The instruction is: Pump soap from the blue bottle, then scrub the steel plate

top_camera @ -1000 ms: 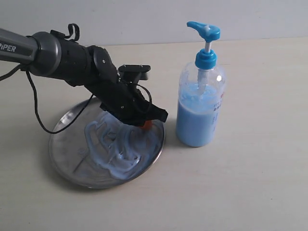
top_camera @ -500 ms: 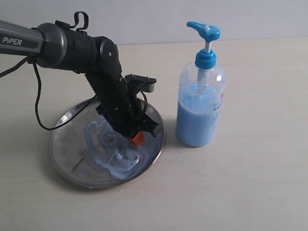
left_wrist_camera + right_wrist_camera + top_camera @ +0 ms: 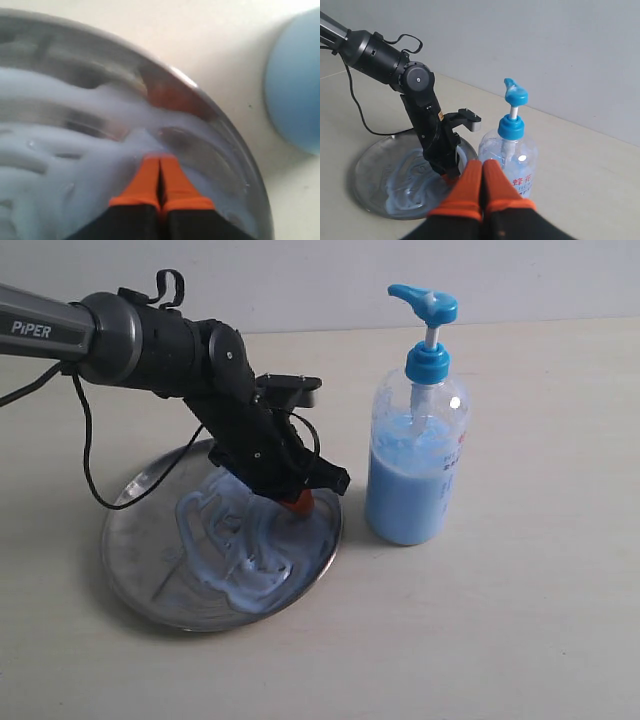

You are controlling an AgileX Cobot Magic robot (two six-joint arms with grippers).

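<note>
The steel plate lies on the table at the left, smeared with pale blue soap in thick swirls. My left gripper is shut, its orange tips pressed into the soap near the plate's right rim; the left wrist view shows the left gripper with both fingers together on the plate. The blue bottle stands upright just right of the plate, pump head up. My right gripper is shut and empty, held in the air back from the blue bottle and the plate.
A black cable loops from the left arm down beside the plate's left rim. The pale tabletop runs to a wall at the back.
The left gripper swept over the plate: it went in toward the plate's middle, then back out toward the right rim near the bottle. The soap streaks shifted slightly.
</note>
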